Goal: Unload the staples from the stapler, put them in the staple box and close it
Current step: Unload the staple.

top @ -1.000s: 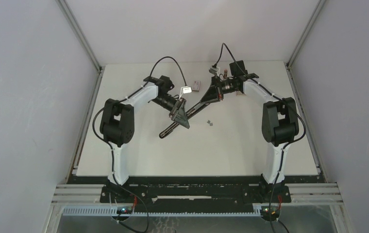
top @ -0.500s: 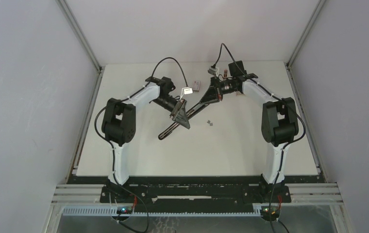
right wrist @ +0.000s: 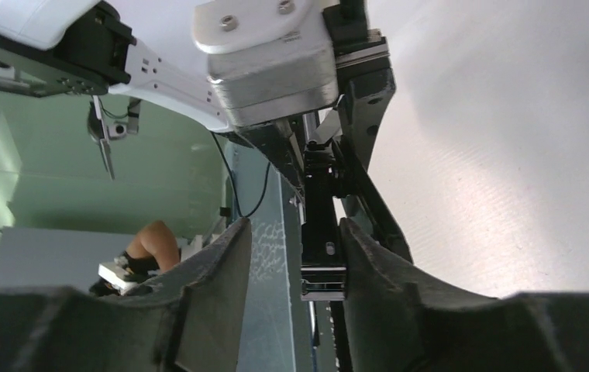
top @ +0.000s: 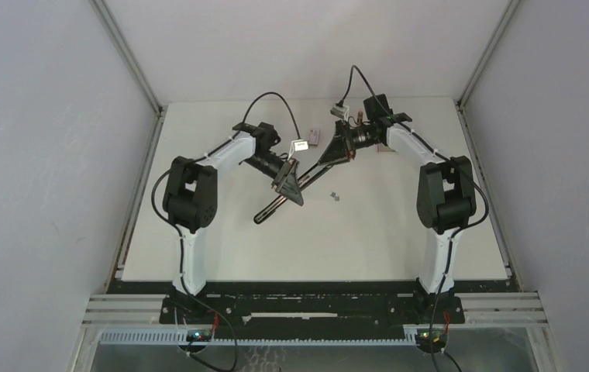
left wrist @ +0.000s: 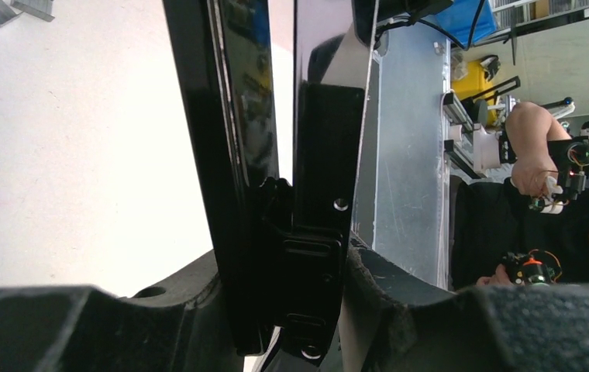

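The black stapler is swung open in a V above the table's middle. My left gripper is shut on its body near the hinge; in the left wrist view the black bars fill the space between my fingers. My right gripper is open around the stapler's upper arm. In the right wrist view the arm's metal end lies against the right finger, with a gap to the left finger. A few small silvery staples lie on the table right of the stapler, and they also show in the left wrist view.
A small pinkish box lies at the back of the white table. Another small object sits behind the right wrist. Grey walls and metal rails bound the table.
The left arm has shifted slightly to the right with the stapler still held. The right gripper stays at the stapler's upper arm. The staples on the table have not moved.
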